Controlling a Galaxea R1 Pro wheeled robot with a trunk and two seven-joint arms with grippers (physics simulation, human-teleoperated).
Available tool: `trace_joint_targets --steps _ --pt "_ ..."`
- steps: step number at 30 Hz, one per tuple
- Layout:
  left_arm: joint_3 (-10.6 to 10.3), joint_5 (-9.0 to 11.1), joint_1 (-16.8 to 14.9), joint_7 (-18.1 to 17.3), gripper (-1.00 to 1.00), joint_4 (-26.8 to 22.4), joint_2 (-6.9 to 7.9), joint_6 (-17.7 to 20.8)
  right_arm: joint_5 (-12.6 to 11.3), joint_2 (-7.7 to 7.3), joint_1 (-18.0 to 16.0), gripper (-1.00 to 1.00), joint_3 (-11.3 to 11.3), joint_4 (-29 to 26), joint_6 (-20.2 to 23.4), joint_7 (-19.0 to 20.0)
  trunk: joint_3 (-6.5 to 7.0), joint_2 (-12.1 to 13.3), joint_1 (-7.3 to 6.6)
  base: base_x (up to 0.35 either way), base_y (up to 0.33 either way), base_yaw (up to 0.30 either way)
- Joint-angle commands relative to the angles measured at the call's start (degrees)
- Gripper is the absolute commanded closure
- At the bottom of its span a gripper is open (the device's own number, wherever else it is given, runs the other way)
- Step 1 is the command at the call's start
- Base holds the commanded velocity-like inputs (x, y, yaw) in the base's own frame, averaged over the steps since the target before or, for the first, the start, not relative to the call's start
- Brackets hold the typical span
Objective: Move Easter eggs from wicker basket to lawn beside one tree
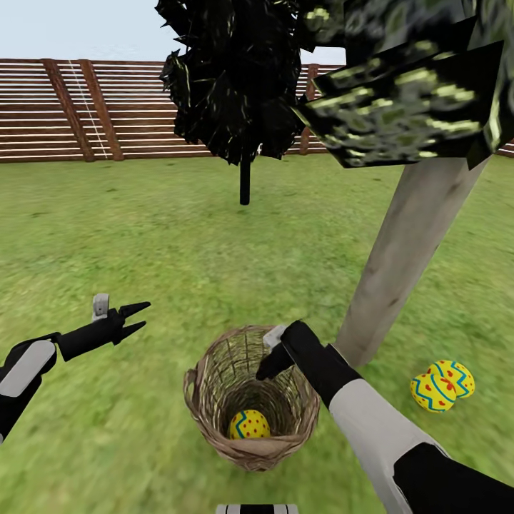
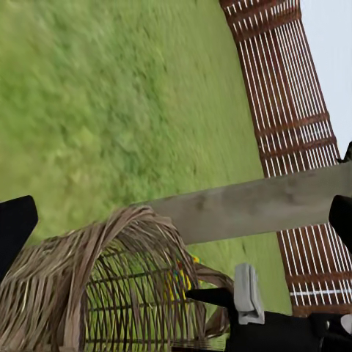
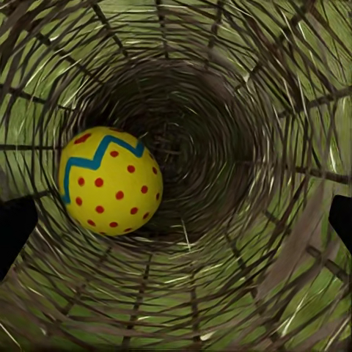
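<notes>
Reaching down into the round tan-brown wicker basket, the right tool hangs just inside the rim at about two o'clock, its fingers spread wide and holding nothing. The last yellow Easter egg with a blue zigzag and red spots rests on the basket floor toward six o'clock; two matching eggs already lie touching on the mottled green lawn beside the pale grey-beige tree trunk. The egg looks light, hard, smooth and prone to roll, so closing across its widest middle seems safest. The right wrist view shows the egg sitting off-centre against the weave, which the head view hardly reveals. The left tool hovers open and empty at nine o'clock.
</notes>
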Motion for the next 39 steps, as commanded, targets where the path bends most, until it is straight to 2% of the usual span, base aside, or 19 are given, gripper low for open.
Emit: trace_joint_targets --steps 1,6,10,12,14,21,31,39 --pt "-0.1 0.2 0.0 -0.1 -1.0 0.0 0.05 0.2 0.6 0.0 0.0 -1.0 1.3 0.0 0.1 0.5 -0.05 0.0 -0.01 0.006 -0.001 0.0" --pt "-0.1 0.2 -0.1 -0.1 -1.0 0.1 0.05 0.2 0.6 0.0 0.0 -1.0 3.1 0.2 0.1 0.8 -0.05 0.0 -0.01 0.001 0.0 0.0" --pt "-0.1 0.2 -0.1 -0.1 -1.0 0.1 0.04 0.2 0.6 0.0 0.0 -1.0 7.5 0.3 0.0 0.8 -0.05 0.0 -0.01 0.0 0.0 0.0" --pt "-0.2 0.2 -0.1 -0.1 -1.0 0.1 0.04 0.2 0.6 0.0 0.0 -1.0 8.6 0.2 -0.1 0.8 -0.05 0.0 -0.01 0.0 0.0 0.0" --pt "-0.2 0.2 0.0 -0.1 -1.0 0.1 0.03 0.2 0.6 0.0 0.0 -1.0 9.1 0.1 -0.2 1.1 -0.05 0.0 -0.01 0.0 0.0 0.0" --pt "-0.2 0.2 0.0 -0.1 -1.0 0.2 -0.02 0.2 0.6 0.0 0.0 -1.0 9.5 -0.2 -4.6 6.4 -0.05 0.0 -0.01 0.0 0.0 0.0" --pt "-0.1 0.2 -0.1 -0.1 -1.0 0.2 0.05 0.2 0.7 -0.1 0.8 -1.0 9.8 0.3 -5.3 6.8 -0.05 0.0 -0.01 0.0 0.0 0.0" --pt "-0.1 0.3 -0.1 -0.2 -1.0 0.1 0.1 0.3 0.9 -0.28 0.8 -1.0 13.2 0.5 -8.0 6.5 -0.05 0.0 -0.01 0.0 0.0 0.0"
